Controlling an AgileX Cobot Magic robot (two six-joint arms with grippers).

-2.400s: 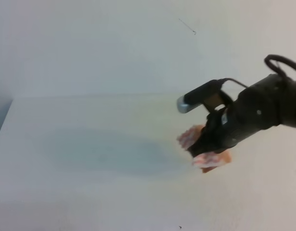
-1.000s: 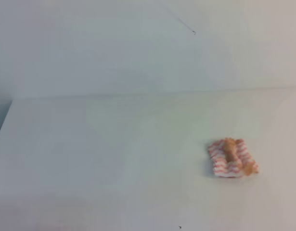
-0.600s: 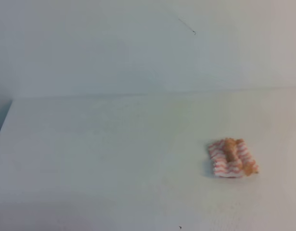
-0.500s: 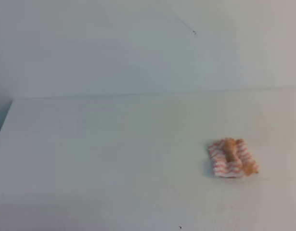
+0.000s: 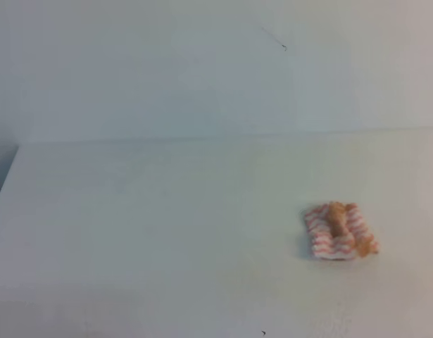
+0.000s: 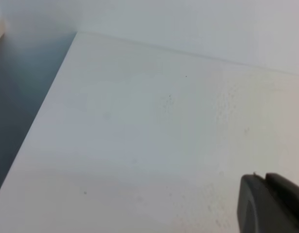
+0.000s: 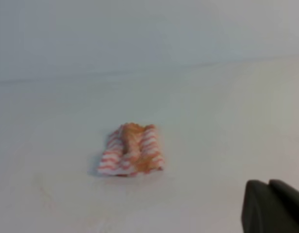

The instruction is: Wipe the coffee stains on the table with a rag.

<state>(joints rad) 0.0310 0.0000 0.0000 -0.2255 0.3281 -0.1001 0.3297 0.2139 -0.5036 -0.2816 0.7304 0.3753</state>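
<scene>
- One rag [image 5: 339, 232] lies on the table [image 5: 146, 232], at the right of the high view and toward the near side; the right wrist view shows the same rag [image 7: 131, 150] left of centre, well apart from the claw.
- It is soft cloth, white with red-pink zigzag stripes, bunched into a rough rectangle instead of lying flat.
- An orange-brown smudged ridge stands up along its middle, and a second smudge sits at the corner nearest the right edge of the high view.
- Nothing touches the rag; it casts a faint shadow on its left side.
- No orange-brown blotch can be made out on the table in any view; only a very faint yellowish tint shows on the right part of the surface.
- The table is one plain white flat top, smooth and matte, with a few tiny dark specks; its left edge [image 6: 40, 116] runs straight beside a dark gap.
- A pale wall [image 5: 202, 63] rises behind it, with one thin dark scratch high up.
- Right claw [image 7: 270, 206]: two dark, blunt tips pressed together, holding nothing, at the low right corner of its own view.
- Left claw [image 6: 266, 201]: two dark tips side by side with only a thin seam between, closed on nothing, above bare table.
</scene>
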